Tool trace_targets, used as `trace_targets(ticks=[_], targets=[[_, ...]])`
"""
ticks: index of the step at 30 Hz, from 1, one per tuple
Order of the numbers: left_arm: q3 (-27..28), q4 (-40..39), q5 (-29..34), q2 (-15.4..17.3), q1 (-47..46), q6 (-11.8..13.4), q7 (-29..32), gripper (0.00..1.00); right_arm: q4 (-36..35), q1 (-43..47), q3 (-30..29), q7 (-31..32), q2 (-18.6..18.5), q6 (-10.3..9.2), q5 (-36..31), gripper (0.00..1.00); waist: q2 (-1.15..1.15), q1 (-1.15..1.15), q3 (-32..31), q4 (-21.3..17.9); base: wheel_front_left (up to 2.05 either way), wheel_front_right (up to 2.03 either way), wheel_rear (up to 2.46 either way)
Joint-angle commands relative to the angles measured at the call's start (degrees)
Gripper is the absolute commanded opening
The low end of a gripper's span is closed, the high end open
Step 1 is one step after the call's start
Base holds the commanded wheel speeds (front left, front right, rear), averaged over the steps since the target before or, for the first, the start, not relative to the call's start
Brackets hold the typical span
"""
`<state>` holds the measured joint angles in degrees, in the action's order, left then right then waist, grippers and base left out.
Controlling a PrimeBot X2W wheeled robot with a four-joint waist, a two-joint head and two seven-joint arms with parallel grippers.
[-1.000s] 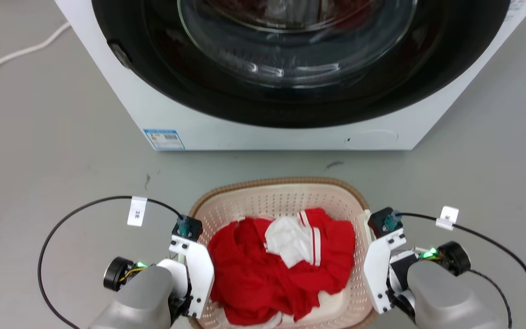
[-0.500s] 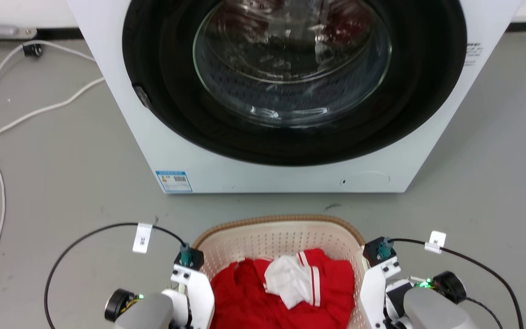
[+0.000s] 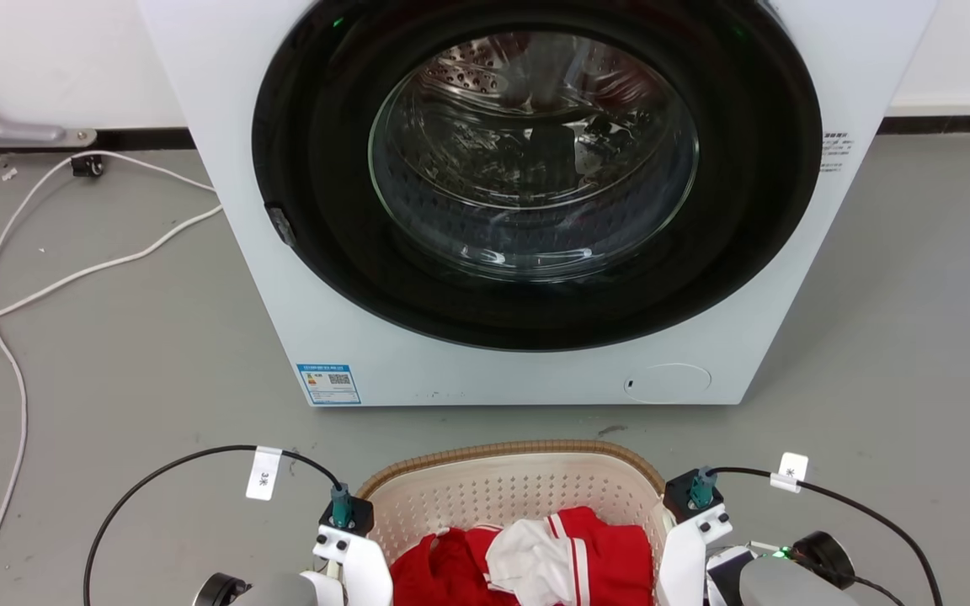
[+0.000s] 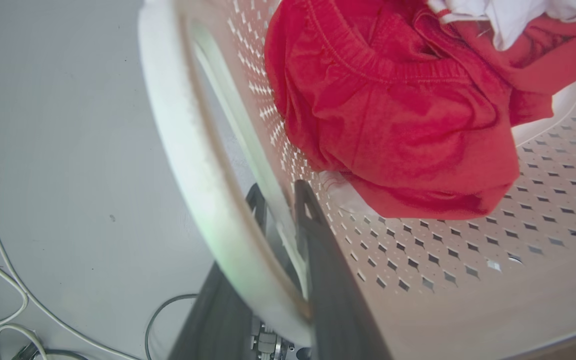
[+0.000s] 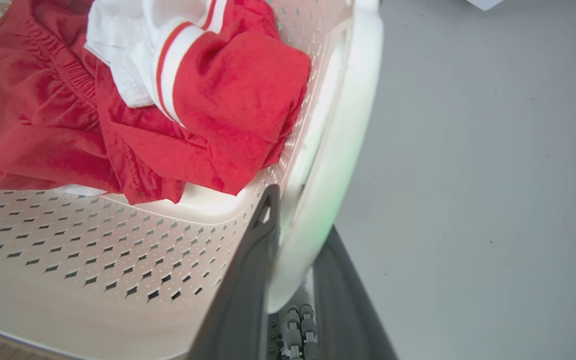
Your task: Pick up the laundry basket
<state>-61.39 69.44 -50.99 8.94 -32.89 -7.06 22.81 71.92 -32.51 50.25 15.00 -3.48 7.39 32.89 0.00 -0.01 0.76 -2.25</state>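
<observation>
clamping the laundry basket (image 3: 519, 492) handles: left tool (image 4: 280, 205), right tool (image 5: 293, 220).

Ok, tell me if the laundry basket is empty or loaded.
Loaded: red clothing and a white garment lie bunched inside the laundry basket; much of its perforated wall is bare.

Camera tilted up, more washer (image 3: 535, 210) — less basket (image 3: 519, 492)
</observation>
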Motion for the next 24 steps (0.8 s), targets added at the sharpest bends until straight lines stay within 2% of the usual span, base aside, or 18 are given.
trace_targets(ticks=[1,24], targets=[[-0.62,-0.76,0.00,-0.66,0.72,-0.65,0.10,0.00,-0.69,0.39,0.44,-0.31,1.08,0.18,0.13,0.00,0.00,0.01,-0.20,0.04,0.00,0.00,0.00],[-5.06,-0.34,-3.89,-0.58,-0.37,-0.65,-1.08,0.00,0.09,-0.07,6.71,-0.63,1.09,0.19,5.76,0.00,0.00,0.01,-0.93,0.13,0.00,0.00,0.00]])
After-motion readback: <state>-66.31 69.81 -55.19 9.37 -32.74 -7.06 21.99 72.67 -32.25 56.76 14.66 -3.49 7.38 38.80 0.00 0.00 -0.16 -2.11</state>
